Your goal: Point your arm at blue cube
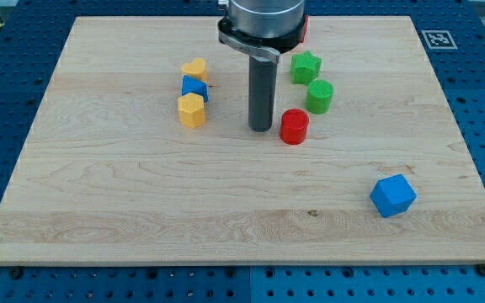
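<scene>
The blue cube (pixel 392 195) lies alone at the view's lower right of the wooden board (pixel 141 210). My tip (pixel 261 129) rests on the board near the middle top, far up and to the left of that cube. It stands just left of a red cylinder (pixel 294 126). A second, smaller blue block (pixel 194 87) sits to the left of the tip, wedged between a yellow heart (pixel 195 68) above it and a yellow hexagonal block (pixel 191 110) below it.
A green star (pixel 306 66) and a green cylinder (pixel 319 96) sit right of the rod. A red block (pixel 304 32) peeks out behind the arm's body at the top. A fiducial marker (pixel 438 39) sits at the board's top right corner.
</scene>
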